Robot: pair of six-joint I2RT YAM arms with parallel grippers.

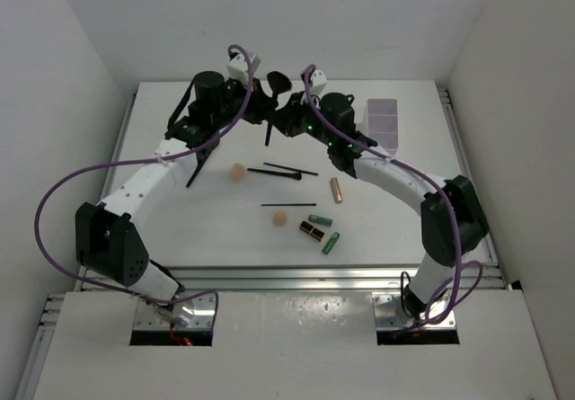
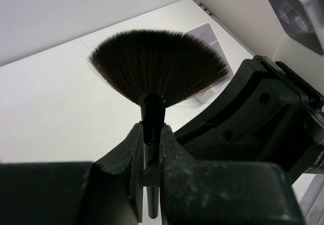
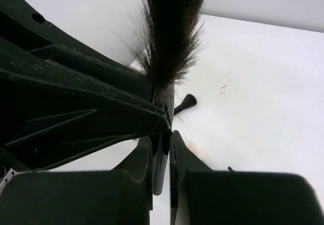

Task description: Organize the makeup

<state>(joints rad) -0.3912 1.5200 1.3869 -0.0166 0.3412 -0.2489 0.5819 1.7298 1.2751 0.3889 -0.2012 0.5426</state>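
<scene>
A black fan brush [image 2: 159, 65] is held up above the far middle of the table, bristles uppermost. My left gripper [image 2: 152, 134] is shut on its handle just below the ferrule. My right gripper [image 3: 169, 139] is shut on the same handle from the other side, with the bristles [image 3: 169, 33] seen edge-on above it. From above, the two grippers [image 1: 267, 103] [image 1: 287, 117] meet at the brush [image 1: 278, 81]. On the table lie a brush [image 1: 274, 173], thin pencils [image 1: 290, 169] [image 1: 288, 205], peach sponges [image 1: 238, 171] [image 1: 279, 217], a copper tube [image 1: 336, 190], a lipstick [image 1: 312, 230] and green tubes [image 1: 321, 219] [image 1: 331, 243].
The translucent three-compartment box [image 1: 382, 121] sits at the far right of the table, right of my right arm. White walls close in the table at the back and sides. A metal rail runs along the near edge [image 1: 296, 274].
</scene>
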